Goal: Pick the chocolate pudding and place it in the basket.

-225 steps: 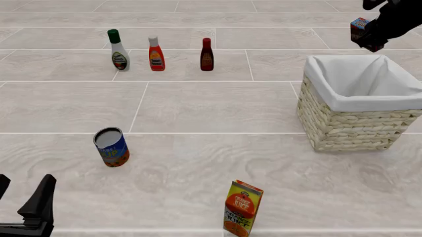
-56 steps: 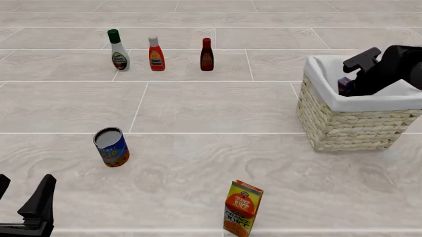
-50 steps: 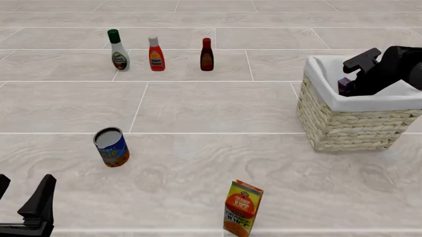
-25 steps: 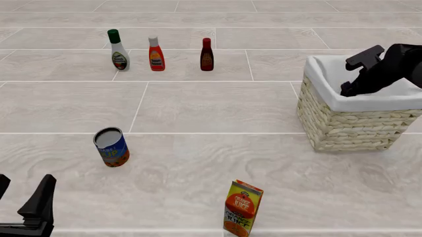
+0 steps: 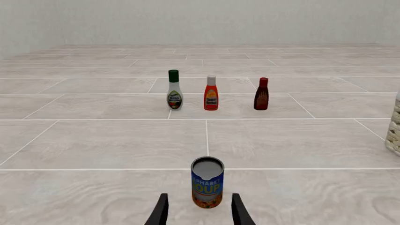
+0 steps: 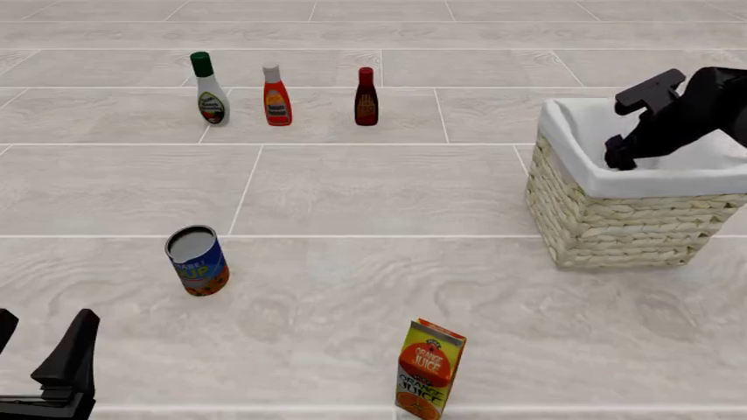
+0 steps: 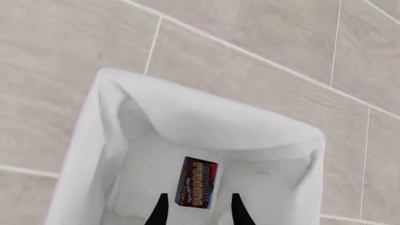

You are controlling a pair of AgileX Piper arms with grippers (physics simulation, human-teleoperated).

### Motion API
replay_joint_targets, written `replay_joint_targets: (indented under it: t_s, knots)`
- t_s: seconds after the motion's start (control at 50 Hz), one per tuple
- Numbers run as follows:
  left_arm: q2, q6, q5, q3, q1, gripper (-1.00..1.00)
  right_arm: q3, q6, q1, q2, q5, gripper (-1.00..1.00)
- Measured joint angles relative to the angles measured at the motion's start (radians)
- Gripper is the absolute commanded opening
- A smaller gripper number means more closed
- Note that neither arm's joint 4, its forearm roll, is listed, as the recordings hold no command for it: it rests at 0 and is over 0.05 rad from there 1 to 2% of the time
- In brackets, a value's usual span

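Note:
The chocolate pudding [image 7: 197, 183] lies flat on the white lining at the bottom of the basket [image 7: 206, 119], free of the fingers. In the front view it is hidden behind the wall of the wicker basket [image 6: 624, 223] at the right. My right gripper [image 6: 631, 122] hangs open over the basket's mouth, directly above the carton, and its fingertips [image 7: 160, 210] hold nothing. My left gripper [image 6: 41, 354] rests open low at the near left edge, with its fingers [image 5: 238, 212] empty.
A blue-and-orange soup can [image 6: 198, 260] stands ahead of the left gripper. An orange juice carton [image 6: 429, 368] stands at the near centre. Three bottles stand in a row at the back: dressing [image 6: 212, 89], orange sauce [image 6: 276, 96] and dark sauce [image 6: 366, 96].
The right gripper lowered the pudding into the basket, let it go and has lifted slightly. The carton dropped out of the front view. The left arm stayed still.

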Motion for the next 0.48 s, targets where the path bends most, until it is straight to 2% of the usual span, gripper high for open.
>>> replay_joint_targets:
  t_s: [0.48]
  knots:
    - [0.000,0.000,0.000,0.000,0.000,1.00,-0.023,0.012,0.012,-0.069,0.040,1.00]
